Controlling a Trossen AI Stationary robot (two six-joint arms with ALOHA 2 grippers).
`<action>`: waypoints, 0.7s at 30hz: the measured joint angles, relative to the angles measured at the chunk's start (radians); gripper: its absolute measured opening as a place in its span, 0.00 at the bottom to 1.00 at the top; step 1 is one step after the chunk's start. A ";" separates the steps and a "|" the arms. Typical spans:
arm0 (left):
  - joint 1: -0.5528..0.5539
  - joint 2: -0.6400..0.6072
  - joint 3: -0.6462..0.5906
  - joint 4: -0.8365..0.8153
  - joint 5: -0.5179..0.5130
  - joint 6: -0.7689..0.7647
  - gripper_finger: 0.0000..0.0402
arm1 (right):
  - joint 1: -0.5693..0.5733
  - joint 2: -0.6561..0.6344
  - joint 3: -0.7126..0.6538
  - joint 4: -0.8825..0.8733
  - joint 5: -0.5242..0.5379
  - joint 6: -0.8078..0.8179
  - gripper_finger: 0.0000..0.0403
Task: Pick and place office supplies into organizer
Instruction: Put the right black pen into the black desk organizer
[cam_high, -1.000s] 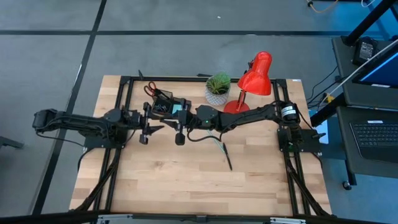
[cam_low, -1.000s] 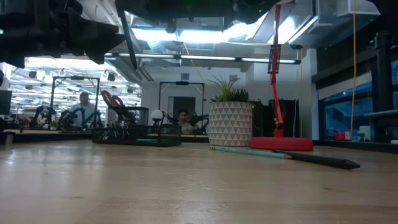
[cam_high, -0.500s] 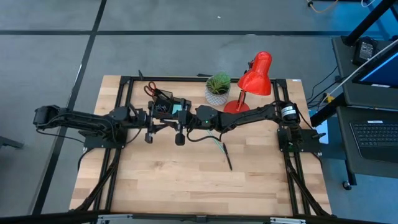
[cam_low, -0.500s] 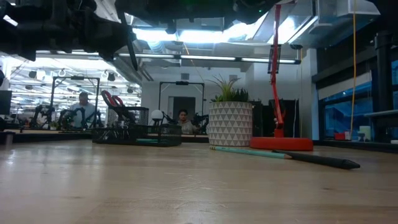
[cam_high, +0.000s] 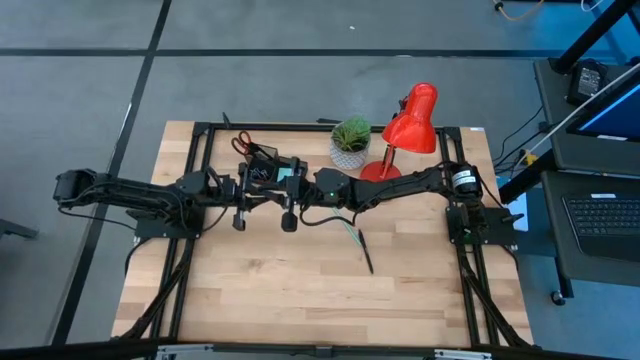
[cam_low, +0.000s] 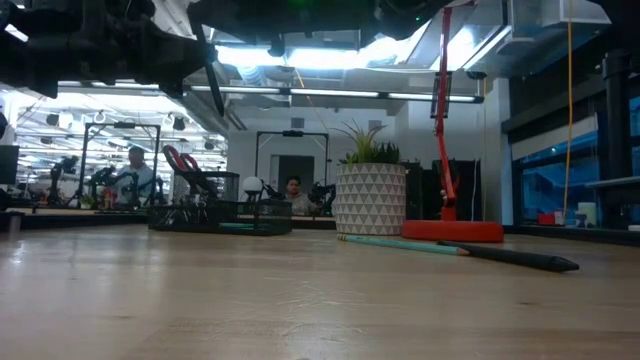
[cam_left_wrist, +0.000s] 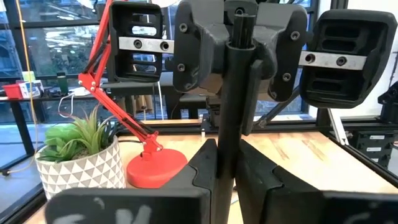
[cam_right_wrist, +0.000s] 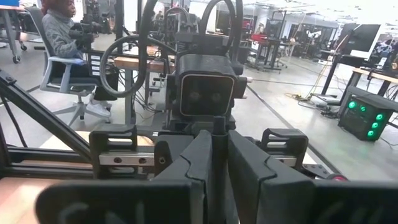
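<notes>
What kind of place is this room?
Probably a robotics lab or workshop: other workbenches with rigs stand behind the table, a person sits on an office chair, and equipment with green lights stands on the floor.

Two matte black jointed arms, black cables looping along the links, blocky black gripper housings with silver plates and dark screws, wrist camera box with twin lenses, silver collar near right arm's base

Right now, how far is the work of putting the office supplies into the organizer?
Done: red-handled scissors stand in the black mesh organizer. In hand: a thin black pen, gripped by both the left pincer and right pincer above the table. Left: a teal pencil and a second black pen lie on the wooden table.
</notes>
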 joint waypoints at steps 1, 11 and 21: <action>0.000 0.000 0.000 0.000 0.000 0.000 0.07 | 0.000 0.000 0.000 0.000 0.000 0.003 0.11; 0.000 0.000 0.000 -0.005 0.000 -0.002 0.07 | 0.001 -0.002 0.000 -0.020 -0.001 0.030 0.15; 0.001 -0.001 0.002 0.002 -0.009 -0.003 0.08 | 0.002 -0.028 -0.002 -0.168 -0.003 0.033 0.45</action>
